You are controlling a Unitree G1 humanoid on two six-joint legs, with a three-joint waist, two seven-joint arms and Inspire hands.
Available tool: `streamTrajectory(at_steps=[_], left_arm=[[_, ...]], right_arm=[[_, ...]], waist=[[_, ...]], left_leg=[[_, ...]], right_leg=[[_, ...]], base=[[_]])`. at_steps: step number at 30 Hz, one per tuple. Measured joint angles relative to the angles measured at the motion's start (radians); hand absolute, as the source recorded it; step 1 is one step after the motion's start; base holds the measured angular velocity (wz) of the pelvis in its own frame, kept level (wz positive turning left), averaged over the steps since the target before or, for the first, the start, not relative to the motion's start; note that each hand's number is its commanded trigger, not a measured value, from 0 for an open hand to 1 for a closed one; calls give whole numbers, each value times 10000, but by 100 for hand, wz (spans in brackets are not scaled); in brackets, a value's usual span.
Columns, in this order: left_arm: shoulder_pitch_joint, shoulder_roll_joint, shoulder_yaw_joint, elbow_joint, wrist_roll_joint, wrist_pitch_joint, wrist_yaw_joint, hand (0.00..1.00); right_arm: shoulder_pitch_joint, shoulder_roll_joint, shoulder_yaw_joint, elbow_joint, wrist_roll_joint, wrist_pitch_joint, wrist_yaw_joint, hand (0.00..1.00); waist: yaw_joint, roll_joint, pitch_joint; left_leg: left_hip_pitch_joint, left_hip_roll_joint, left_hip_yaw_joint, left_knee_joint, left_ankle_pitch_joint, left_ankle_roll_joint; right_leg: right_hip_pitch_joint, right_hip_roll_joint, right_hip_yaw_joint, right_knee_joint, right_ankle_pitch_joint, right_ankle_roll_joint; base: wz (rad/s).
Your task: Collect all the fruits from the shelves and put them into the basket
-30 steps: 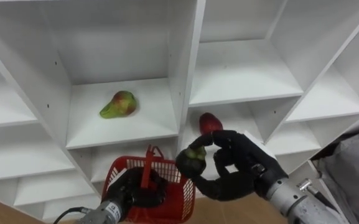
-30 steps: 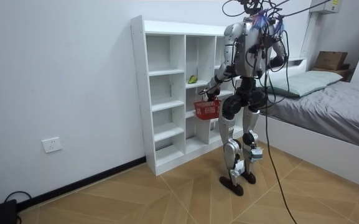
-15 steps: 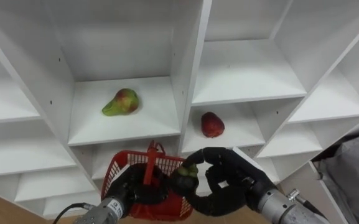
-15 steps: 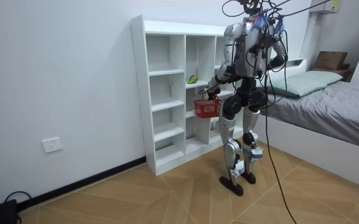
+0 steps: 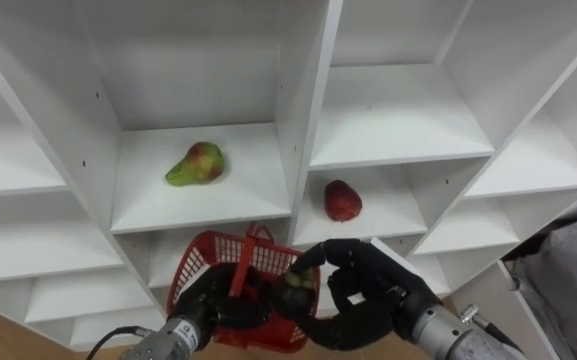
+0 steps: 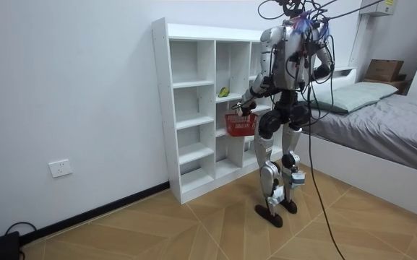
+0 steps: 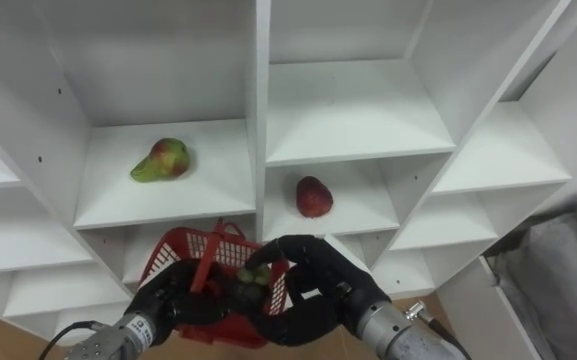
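The closet (image 5: pixel 306 100) is showing smooth, matt white board; the basket (image 5: pixel 196 266) is looking like glossy red plastic lattice; the pear (image 5: pixel 196 163) and the red fruit (image 5: pixel 343 200) are carrying smooth, faintly shiny skin. The left hand (image 5: pixel 218 303) and right hand (image 5: pixel 363 290) are wearing matt black casing, with silvery metal at the wrists; the dark fruit (image 5: pixel 293 283) is looking dull; the floor (image 6: pixel 194 224) is gleaming as varnished wood.

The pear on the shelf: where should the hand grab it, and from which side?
Probably round its fat end, which points right, since the pear lies on its side. Come in from the open front of the shelf; walls close off the other sides.
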Motion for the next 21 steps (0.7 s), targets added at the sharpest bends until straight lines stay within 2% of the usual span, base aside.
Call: streamTrajectory(at_steps=[7, 11, 15, 21], left_arm=[[6, 11, -1, 6, 2, -39, 0, 100], [92, 68, -7, 6, 4, -111, 8, 100], [147, 201, -73, 6, 3, -227, 7, 100], [461, 521, -60, 9, 12, -346, 0, 100]], right_arm=[[-1, -41, -2, 0, -27, -1, -6, 100], [-60, -42, -37, 0, -18, -6, -23, 100], [-121, -90, -153, 64, 48, -26, -106, 100], [-129, -134, -839, 71, 64, -26, -483, 100]], waist=[[18, 7, 5], [-13, 89, 49], [-18, 106, 57], [-33, 82, 58]], left_leg=[[-3, 0, 2, -2, -1, -1], [-22, -1, 5, -14, -1, 0], [53, 9, 3, -20, -1, -1], [202, -2, 34, -30, -1, -1]], right_leg=[[0, 0, 1, 0, 0, 0], [29, 7, 7, -4, 1, 0], [89, 14, 41, -13, 1, 0], [189, 13, 129, -12, 1, 0]], base=[[0], [0], [0], [-1]])
